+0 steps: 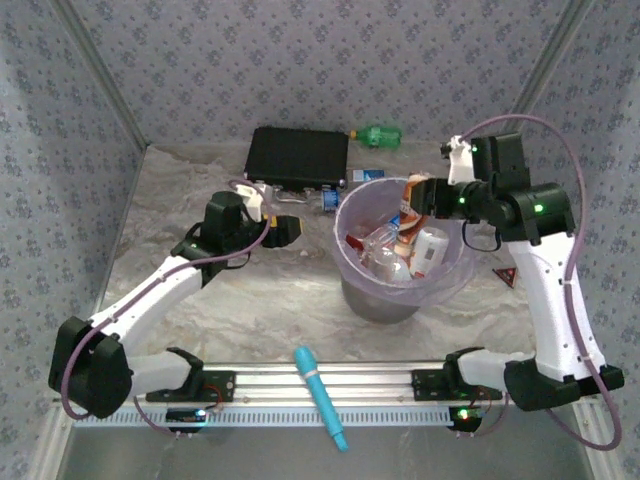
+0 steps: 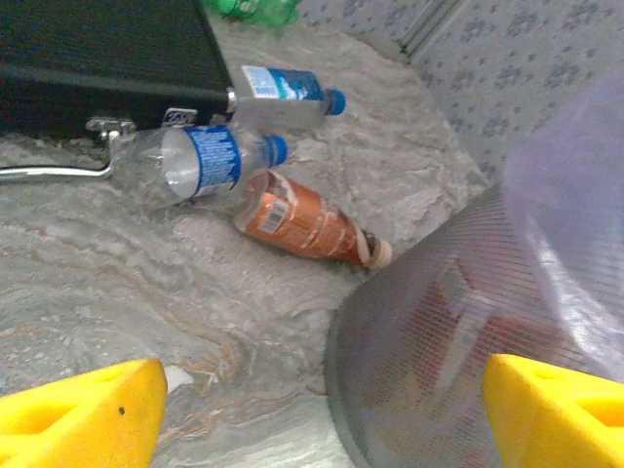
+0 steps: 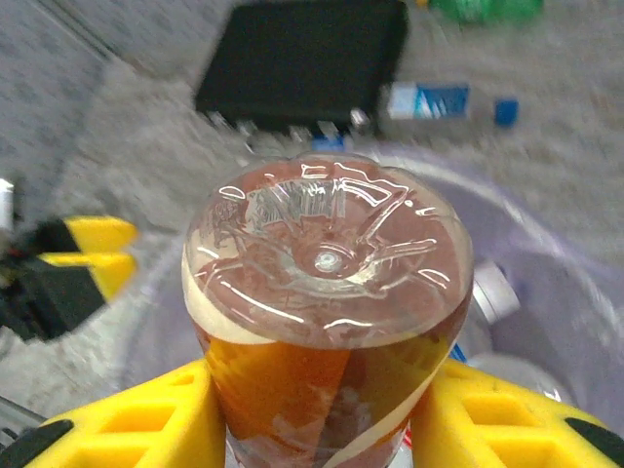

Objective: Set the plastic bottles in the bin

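Note:
The bin stands mid-table, a grey bucket with a pale lilac bag, holding several plastic bottles. My right gripper hangs over its far rim, shut on an orange-brown labelled bottle whose base faces the wrist camera between the yellow fingers. My left gripper is open and holds nothing, just left of the bin. Beyond it lie an orange bottle, a clear blue-labelled bottle and another blue-capped bottle. A green bottle lies at the back.
A flat black box sits at the back, left of the green bottle. A cyan pen-like stick lies across the front rail. A small red triangular piece lies right of the bin. Patterned walls close in both sides.

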You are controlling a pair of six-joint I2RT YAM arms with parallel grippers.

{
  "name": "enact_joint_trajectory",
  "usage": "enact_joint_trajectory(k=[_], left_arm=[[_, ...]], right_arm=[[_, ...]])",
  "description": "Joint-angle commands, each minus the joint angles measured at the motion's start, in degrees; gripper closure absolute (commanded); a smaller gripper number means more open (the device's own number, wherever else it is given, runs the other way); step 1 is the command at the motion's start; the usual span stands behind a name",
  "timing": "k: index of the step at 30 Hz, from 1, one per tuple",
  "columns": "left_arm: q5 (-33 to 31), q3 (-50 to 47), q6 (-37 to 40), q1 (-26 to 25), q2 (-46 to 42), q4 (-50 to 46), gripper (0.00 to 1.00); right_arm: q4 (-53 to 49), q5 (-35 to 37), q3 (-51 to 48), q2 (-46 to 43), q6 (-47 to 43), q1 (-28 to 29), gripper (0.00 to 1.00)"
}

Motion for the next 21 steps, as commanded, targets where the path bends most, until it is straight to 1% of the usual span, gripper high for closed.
enact_joint_trajectory(k=[1, 10, 14, 17, 21], left_arm=[[-0.6, 1.7, 1.1, 0.1, 0.7, -0.9, 0.16], [-0.6, 1.1, 1.5, -0.1, 0.1, -2.6, 0.16], [-0.3, 1.2, 1.4, -0.2, 0.5, -2.9, 0.16], [-0.2, 1.7, 1.4, -0.5, 1.4, -3.1, 0.16], [-0.2, 2.7, 1.7, -1.1, 3.1, -4.0, 0.15]], right_arm=[[-3.3, 1.8, -4.1, -1.6, -0.5, -0.4, 0.54], [1.7, -0.9, -17.2, -1.6, 1.7, -0.2, 0.54], [3.3, -1.3, -20.4, -1.8, 2.2, 0.2, 0.54], [3.0, -1.0, -19.9, -1.8, 2.1, 0.4, 0.53], [0.8, -0.2, -15.9, -2.4, 1.1, 0.4, 0.39]])
